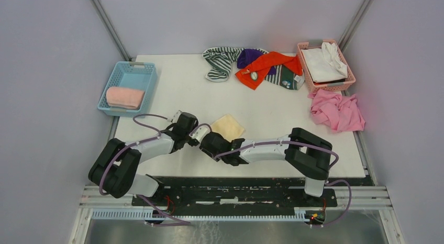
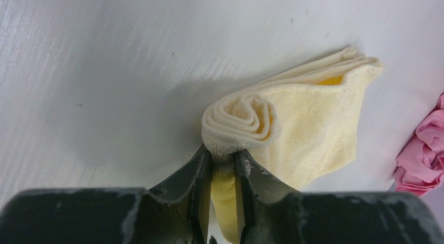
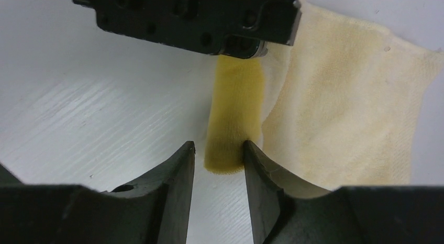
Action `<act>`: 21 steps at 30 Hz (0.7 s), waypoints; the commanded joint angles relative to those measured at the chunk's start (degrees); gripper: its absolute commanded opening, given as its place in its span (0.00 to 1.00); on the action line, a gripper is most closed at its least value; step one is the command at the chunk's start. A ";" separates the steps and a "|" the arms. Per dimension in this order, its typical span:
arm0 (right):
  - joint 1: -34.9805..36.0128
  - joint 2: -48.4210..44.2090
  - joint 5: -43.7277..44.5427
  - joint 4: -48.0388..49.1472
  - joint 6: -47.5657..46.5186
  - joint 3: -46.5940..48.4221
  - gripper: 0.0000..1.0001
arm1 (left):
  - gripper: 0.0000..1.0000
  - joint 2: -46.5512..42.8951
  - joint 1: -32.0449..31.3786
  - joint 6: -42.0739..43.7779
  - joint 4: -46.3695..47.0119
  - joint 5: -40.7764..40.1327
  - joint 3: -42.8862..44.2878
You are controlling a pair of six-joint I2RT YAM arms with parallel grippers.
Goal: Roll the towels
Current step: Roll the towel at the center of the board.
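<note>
Towel (image 1: 228,126), yellow, half rolled at frame centre on tabletop (image 1: 173,97): left end effector (image 2: 222,159) pinches its rolled end; right end effector (image 3: 219,150) gapes, roll tip between its fingers.

A white table (image 1: 173,97) fills the centre of the frame, closed in on three sides by pale lavender walls (image 1: 230,16) (plain panels, evenly lit, with only soft shadows). Grey metal posts (image 1: 108,25) rise in the upper-left and upper-right corners. Along the bottom edge, a black plate (image 1: 235,184) sits on aluminium rails (image 1: 366,194).
</note>
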 commanded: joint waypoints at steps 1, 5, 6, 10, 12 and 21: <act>0.33 4.03 4.07 2.15 -2.46 1.96 0.45 | 0.27 -0.43 -0.43 -1.55 -6.93 -2.97 -2.29; 0.42 6.62 6.71 0.57 -2.29 1.36 0.41 | 0.27 -1.54 -0.42 -2.22 -7.00 -2.42 -3.00; 0.42 6.89 7.46 0.23 -2.10 1.06 0.40 | 0.27 -1.90 -0.41 -2.37 -6.98 -2.37 -3.18; 0.42 6.12 8.63 -0.83 -1.12 -0.54 0.22 | 0.27 -3.82 -0.44 -2.78 -7.99 -2.58 -3.64; 0.22 4.62 6.32 -0.73 -0.92 -1.49 0.10 | 0.27 -5.13 -0.42 -2.61 -9.16 -3.25 -3.68; -9.72 -2.64 -28.43 2.70 9.33 -5.96 0.00 | 0.50 -19.74 2.01 0.62 -14.26 -5.82 -3.83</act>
